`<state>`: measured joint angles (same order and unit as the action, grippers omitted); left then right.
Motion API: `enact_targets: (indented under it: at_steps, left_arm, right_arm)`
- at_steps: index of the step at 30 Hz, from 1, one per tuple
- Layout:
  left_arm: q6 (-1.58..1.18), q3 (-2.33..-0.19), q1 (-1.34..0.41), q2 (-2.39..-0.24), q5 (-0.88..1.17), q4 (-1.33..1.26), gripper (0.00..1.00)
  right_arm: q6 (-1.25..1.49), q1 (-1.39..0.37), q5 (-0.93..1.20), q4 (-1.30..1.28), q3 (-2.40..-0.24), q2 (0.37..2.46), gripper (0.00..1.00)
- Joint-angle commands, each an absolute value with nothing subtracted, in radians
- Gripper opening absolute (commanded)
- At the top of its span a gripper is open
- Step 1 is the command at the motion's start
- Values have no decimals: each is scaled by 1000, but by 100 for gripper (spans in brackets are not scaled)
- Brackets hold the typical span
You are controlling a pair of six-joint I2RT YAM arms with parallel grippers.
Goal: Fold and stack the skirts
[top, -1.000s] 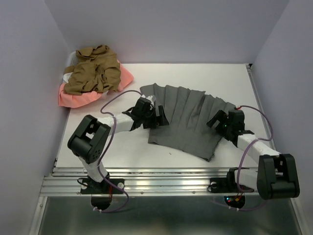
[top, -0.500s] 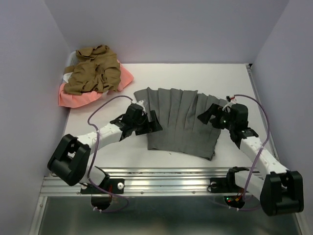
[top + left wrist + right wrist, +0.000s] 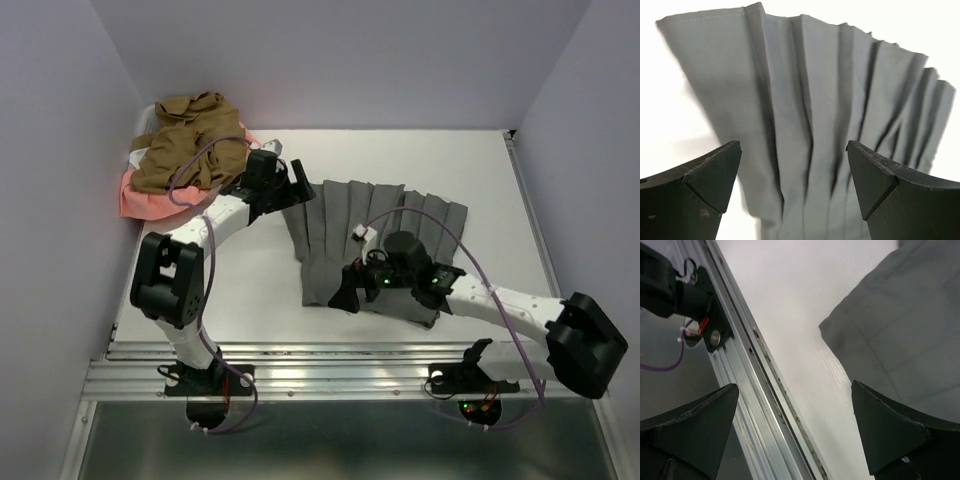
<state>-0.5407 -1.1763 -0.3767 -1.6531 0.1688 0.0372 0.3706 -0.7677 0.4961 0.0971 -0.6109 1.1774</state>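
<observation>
Item one, grey skirt [image 3: 385, 235]: I see it spread flat and pleated on the middle of the table [image 3: 450, 160]. My left gripper [image 3: 302, 186] hovers with jaws wide apart at its far left corner, and my right gripper [image 3: 341, 294] is likewise released over its near left corner, neither grasping anything. Item two, tan-brown skirt [image 3: 190, 148]: heaped on the salmon-pink skirt [image 3: 150, 202] in the table's far left corner.

Flat white tabletop [image 3: 450, 160], plain pale lavender walls [image 3: 350, 60] enclosing three sides, ribbed aluminium rail [image 3: 340, 365] along the near edge, soft even light.
</observation>
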Motion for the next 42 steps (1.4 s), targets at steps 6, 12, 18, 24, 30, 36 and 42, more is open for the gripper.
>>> enact_targets:
  at_steps: [6, 12, 18, 24, 30, 36, 42]
  left_arm:
    - [-413, -1350, -374, -1844, 198, 106, 99]
    - [-420, -1376, -350, -1970, 225, 92, 99]
    - [-407, -1440, -347, -2063, 197, 116, 99]
    - [-376, -1460, -336, -2124, 184, 124, 99]
    - [-348, -1514, -333, -2189, 181, 150, 99]
    - [-318, -1644, -330, -2267, 173, 218, 99]
    - [-314, -1643, -330, -2249, 167, 220, 99]
  right_arm:
    - [247, -943, 394, 248, -811, 1472, 100]
    - [288, -976, 417, 340, -867, 1618, 100]
    - [294, -985, 405, 325, -893, 1729, 100]
    - [325, -985, 379, 339, -832, 1779, 100]
    - [327, -1003, 374, 319, -743, 1763, 100]
    - [264, -1045, 391, 238, -715, 1735, 100]
    - [265, -1045, 338, 235, -725, 1720, 100]
